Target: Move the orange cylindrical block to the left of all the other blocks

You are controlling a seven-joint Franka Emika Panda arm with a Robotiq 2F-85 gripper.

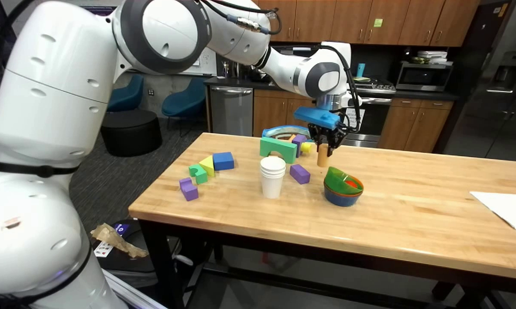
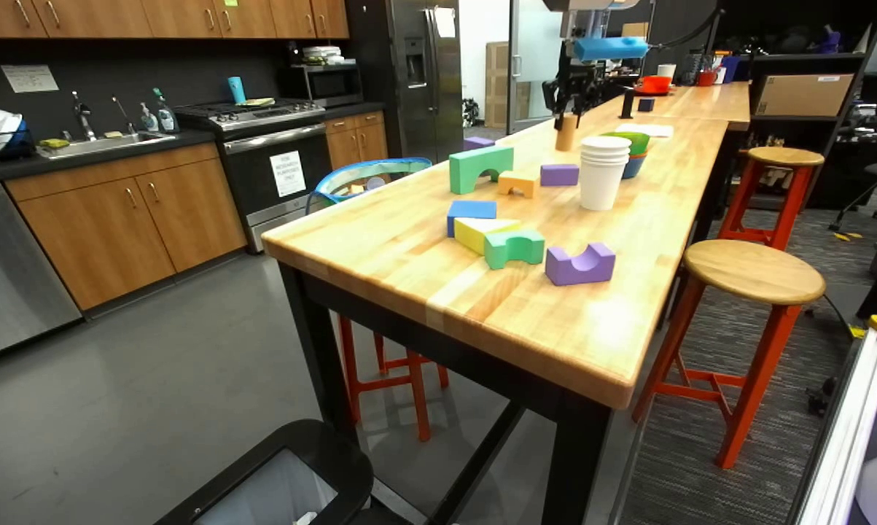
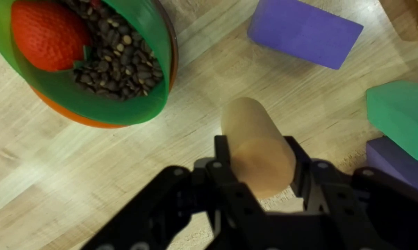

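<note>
The orange cylindrical block [image 1: 322,158] is held upright between the fingers of my gripper [image 1: 325,148] near the table's back edge. In the wrist view both fingers of my gripper [image 3: 256,149] press against the sides of the orange cylindrical block [image 3: 254,139]. Its lower end does not touch the table. The other blocks include a purple block [image 1: 300,174], a green arch [image 1: 278,149], a purple block [image 1: 299,140] and a yellow block [image 1: 306,147]. Further left are a blue block [image 1: 223,161], a yellow wedge [image 1: 207,165], a green block [image 1: 198,173] and a notched purple block [image 1: 188,190].
Stacked white cups [image 1: 272,182] stand in the middle of the blocks. A tilted green bowl [image 1: 337,181] with a red strawberry sits on a blue bowl [image 1: 342,199] close to my gripper. An orange arch [image 2: 518,184] lies by the green arch. White paper [image 1: 504,208] lies right.
</note>
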